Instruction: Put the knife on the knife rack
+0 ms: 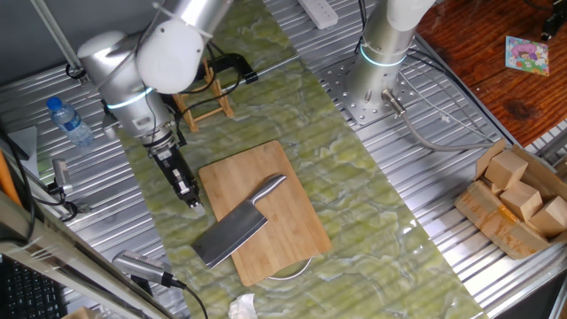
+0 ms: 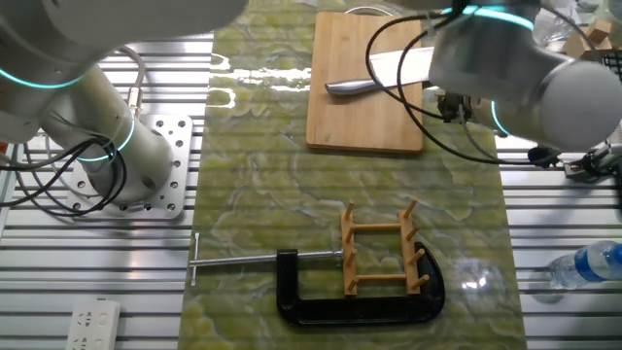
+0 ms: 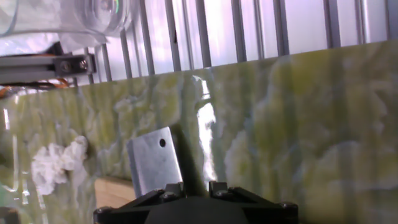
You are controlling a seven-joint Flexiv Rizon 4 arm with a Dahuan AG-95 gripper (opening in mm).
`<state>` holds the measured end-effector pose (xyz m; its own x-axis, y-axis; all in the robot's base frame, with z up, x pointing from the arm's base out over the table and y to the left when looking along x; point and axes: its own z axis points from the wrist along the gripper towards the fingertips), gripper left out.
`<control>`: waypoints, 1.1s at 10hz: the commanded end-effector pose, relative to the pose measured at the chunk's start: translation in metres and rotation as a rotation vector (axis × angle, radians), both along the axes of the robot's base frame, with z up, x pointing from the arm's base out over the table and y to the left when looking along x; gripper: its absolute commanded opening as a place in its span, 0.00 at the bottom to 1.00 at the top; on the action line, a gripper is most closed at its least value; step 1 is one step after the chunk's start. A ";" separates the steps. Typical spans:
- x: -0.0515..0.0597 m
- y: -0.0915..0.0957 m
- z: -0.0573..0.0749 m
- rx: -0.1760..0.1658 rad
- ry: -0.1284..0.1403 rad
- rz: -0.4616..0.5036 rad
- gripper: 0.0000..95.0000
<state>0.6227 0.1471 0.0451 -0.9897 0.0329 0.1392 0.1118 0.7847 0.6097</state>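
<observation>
The knife [image 1: 237, 226], a steel cleaver, lies flat on the bamboo cutting board [image 1: 283, 190], its blade hanging over the board's front-left edge and its handle pointing to the back right. In the other fixed view the handle [image 2: 350, 87] shows, with the blade partly behind the arm. The hand view shows the blade's holed corner [image 3: 155, 163]. My gripper [image 1: 190, 198] hangs low just left of the board, beside the blade. It is partly open and holds nothing; its fingertips sit at the bottom of the hand view [image 3: 191, 186]. The light-wood knife rack [image 1: 208, 96] [image 2: 382, 248] stands upright at the mat's far end.
A black clamp [image 2: 321, 306] grips the rack's base. A water bottle [image 1: 69, 120] stands left of the arm. A second arm's base [image 1: 381, 53] is at the back right. A cardboard box of wood blocks [image 1: 518, 199] is at the right. Crumpled tissue [image 1: 241, 307] lies by the front edge.
</observation>
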 end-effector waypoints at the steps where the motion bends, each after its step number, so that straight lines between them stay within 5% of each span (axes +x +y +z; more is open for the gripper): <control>1: 0.002 0.008 -0.004 0.034 0.002 -0.012 0.20; 11: 0.005 0.024 -0.013 0.097 0.002 -0.021 0.20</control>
<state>0.6281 0.1717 0.0311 -0.9886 0.0398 0.1451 0.1292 0.7183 0.6836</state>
